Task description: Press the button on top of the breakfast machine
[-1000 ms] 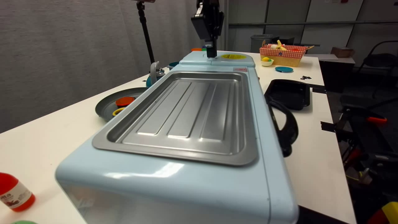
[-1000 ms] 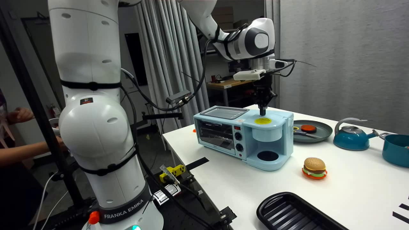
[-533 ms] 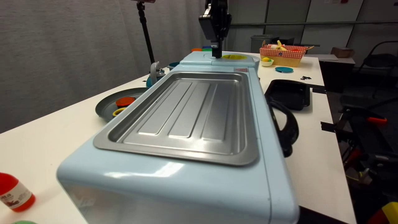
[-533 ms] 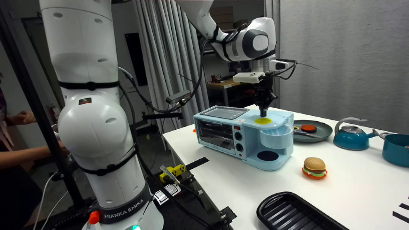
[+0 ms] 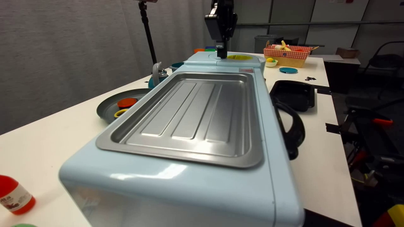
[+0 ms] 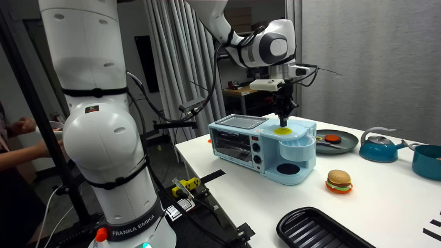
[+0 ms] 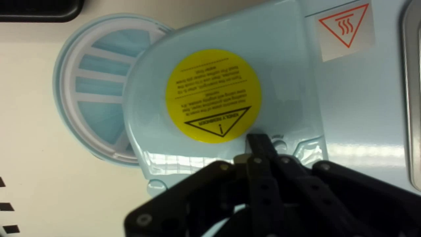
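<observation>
Near a worktop (image 6: 268, 199) corner, a gripper (image 6: 283, 124), fingers (image 7: 261, 146) together likely for pressing, pointed down at the breakfast machine (image 6: 262, 148).

- White table (image 6: 255, 199), with black strips (image 6: 213, 176) at its edge and short black marks (image 6: 432, 234) on its top.
- Breakfast machine (image 6: 267, 153), long and pale blue, standing on the table.
- Gray round pan (image 6: 349, 142) just beside the machine.
- Teal kettle (image 6: 380, 151), upright, near the pan.
- Teal pot (image 6: 426, 163) near the kettle, cut off by the frame in an exterior view.
- Toy burger (image 6: 339, 181) near the machine.
- Black ribbed tray (image 6: 317, 229) close to the table's edge.
- Basket (image 5: 281, 60), checked red and white along its rim; just beside it a small pale bowl (image 5: 270, 64), and a teal disc (image 5: 288, 70) near both.
- Red bottle (image 5: 11, 194), pale-labelled.
</observation>
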